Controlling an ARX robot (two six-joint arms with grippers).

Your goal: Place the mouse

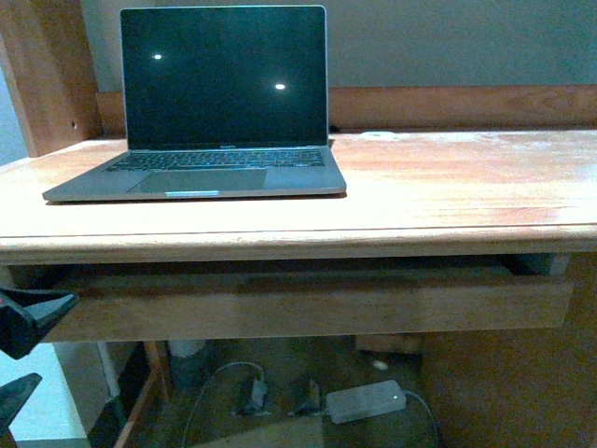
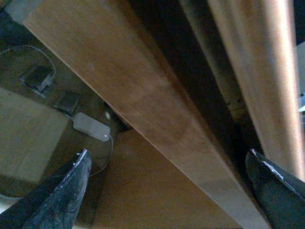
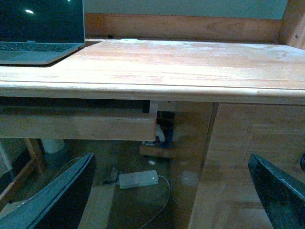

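Mouse: seen in no view, so its place cannot be told. Front view has the whole laptop (image 1: 224, 103) at 11 o'clock on the desk (image 1: 448, 187); left wrist view has the drawer front (image 2: 143, 105). Left gripper (image 1: 51, 341) sits at 8 o'clock below the desk edge, jaws wide, empty. Right gripper (image 3: 171, 157): jaws wide, empty. Open wood from 12 to 3 o'clock.

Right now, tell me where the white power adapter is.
In the front view, the white power adapter lies on the floor under the desk, below the drawer front, slightly right of centre.
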